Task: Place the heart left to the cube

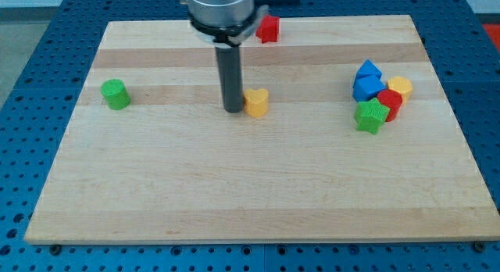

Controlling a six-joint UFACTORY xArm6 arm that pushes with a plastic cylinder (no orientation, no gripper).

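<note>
Yellow heart [256,102]: touching end effector tip [233,109], on its right.
Blue cube [366,88]: far right of tip.
End effector: plain rod, grasping nothing.
Counter [234,194]: wood.

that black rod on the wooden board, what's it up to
The rod is pushing blocks around the board. My tip sits right against the view's left side of the yellow heart, near the middle of the board. A red block sits at the view's top edge, a green cylinder far to the view's left, and a cluster of blue, yellow, red and green blocks to the view's right.
</note>
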